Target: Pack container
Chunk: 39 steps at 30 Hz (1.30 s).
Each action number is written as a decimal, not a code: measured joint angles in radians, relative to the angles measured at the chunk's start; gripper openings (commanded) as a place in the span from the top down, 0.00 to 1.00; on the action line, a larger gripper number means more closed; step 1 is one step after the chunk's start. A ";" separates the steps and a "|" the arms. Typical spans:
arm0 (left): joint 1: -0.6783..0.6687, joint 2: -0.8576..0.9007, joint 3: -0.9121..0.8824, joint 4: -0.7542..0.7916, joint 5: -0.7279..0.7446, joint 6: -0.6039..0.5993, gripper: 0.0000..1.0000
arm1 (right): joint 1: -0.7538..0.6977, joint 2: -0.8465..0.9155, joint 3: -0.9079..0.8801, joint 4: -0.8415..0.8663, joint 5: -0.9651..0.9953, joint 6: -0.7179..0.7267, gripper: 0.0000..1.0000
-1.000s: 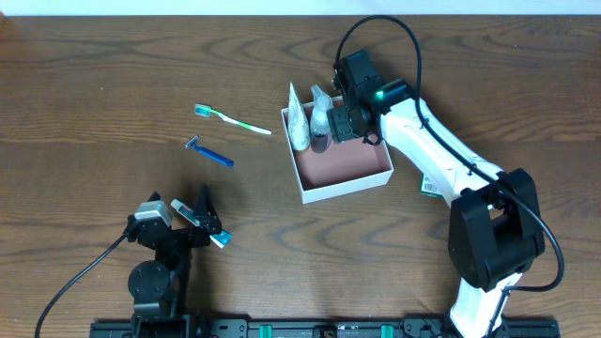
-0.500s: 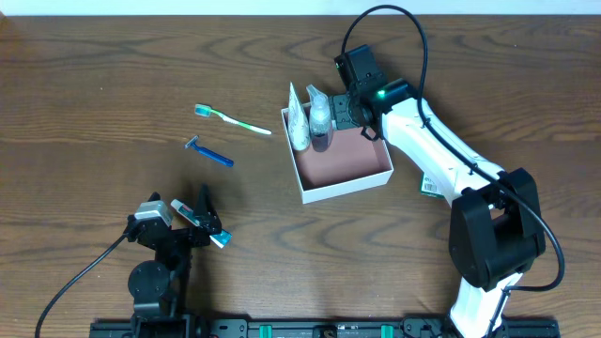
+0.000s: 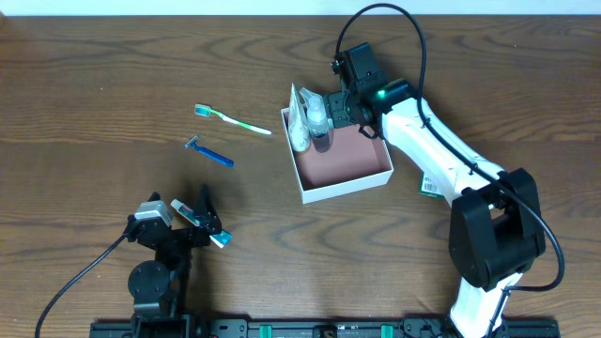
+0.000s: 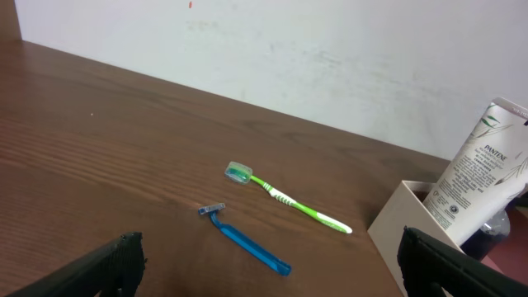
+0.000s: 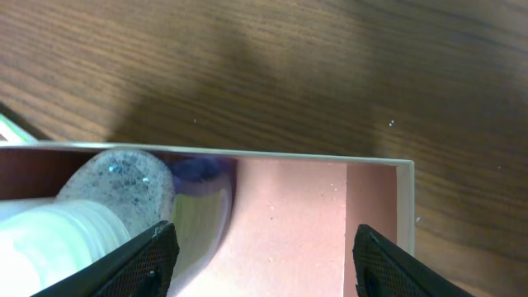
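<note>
The container [image 3: 349, 180] is a shallow white-walled box with a pink floor, right of the table's middle. A white Pantene tube [image 3: 297, 120] leans in its left end, and a clear spray bottle [image 3: 318, 116] rests tilted against the tube. My right gripper [image 3: 350, 110] hangs over the container's far side, open. In the right wrist view its jaws [image 5: 264, 264] span bare pink floor, with the bottle [image 5: 115, 194] just outside the left finger [image 5: 148, 260]. A green toothbrush [image 3: 233, 119] and a blue razor [image 3: 208, 152] lie on the table to the left. My left gripper [image 3: 190, 223] sits open near the front edge, holding nothing.
A small green-and-white packet [image 3: 430, 185] lies on the table right of the container, beside the right arm. In the left wrist view the toothbrush [image 4: 285, 198] and razor [image 4: 244, 242] lie ahead, with the container's white wall [image 4: 404, 227] and the tube [image 4: 483, 177] at the right.
The spray bottle has tipped from upright to leaning left against the white tube. The right gripper has shifted slightly towards the far side. The left arm has not moved.
</note>
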 measured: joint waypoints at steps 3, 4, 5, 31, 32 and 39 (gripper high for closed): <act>0.000 0.000 0.000 0.000 0.000 0.000 0.02 | -0.015 0.000 0.000 -0.001 -0.007 -0.026 0.25; 0.000 0.000 0.000 0.000 0.000 0.000 0.02 | -0.022 0.000 0.000 -0.003 -0.008 -0.030 0.22; 0.000 0.000 0.000 0.000 0.000 0.000 0.02 | -0.031 0.000 0.000 -0.007 -0.008 -0.036 0.20; 0.000 0.000 0.000 0.000 0.000 0.000 0.02 | -0.121 -0.005 0.000 -0.504 -0.135 -0.063 0.28; 0.000 0.000 0.000 0.000 0.000 0.000 0.02 | -0.121 -0.005 0.000 -0.524 -0.134 -0.061 0.28; 0.000 0.000 0.000 0.000 0.000 0.000 0.02 | -0.121 -0.005 0.000 -0.615 -0.127 -0.048 0.26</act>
